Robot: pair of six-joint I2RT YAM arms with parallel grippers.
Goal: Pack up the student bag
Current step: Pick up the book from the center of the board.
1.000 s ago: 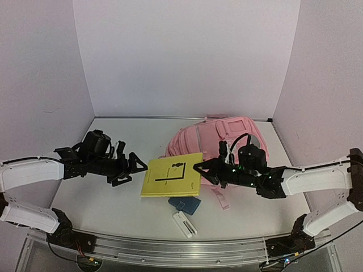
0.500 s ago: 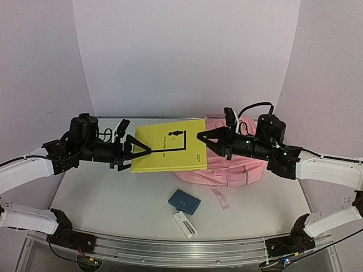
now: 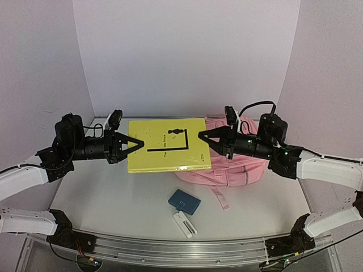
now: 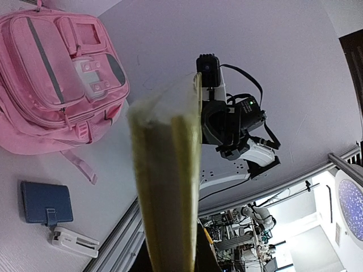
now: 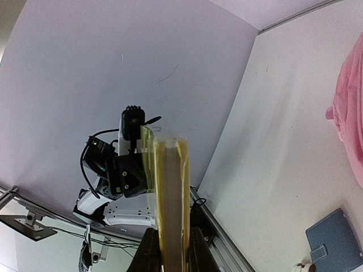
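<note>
A yellow book (image 3: 167,144) hangs flat in the air above the table, held at both ends. My left gripper (image 3: 138,144) is shut on its left edge, and my right gripper (image 3: 202,136) is shut on its right edge. The left wrist view shows the book (image 4: 170,187) edge-on between the left gripper (image 4: 173,263). In the right wrist view the book (image 5: 170,192) sits the same way in the right gripper (image 5: 170,249). The pink student bag (image 3: 244,170) lies on the table below and right of the book, partly hidden by it, pockets facing up (image 4: 51,90).
A blue wallet (image 3: 184,201) and a small white stapler (image 3: 185,225) lie on the table in front of the bag. White walls close the back and both sides. A metal rail (image 3: 181,246) runs along the near edge.
The right gripper lifted the book off the table to mid-air over the bag's left side. The left gripper came to the book's left edge and shut on it.
</note>
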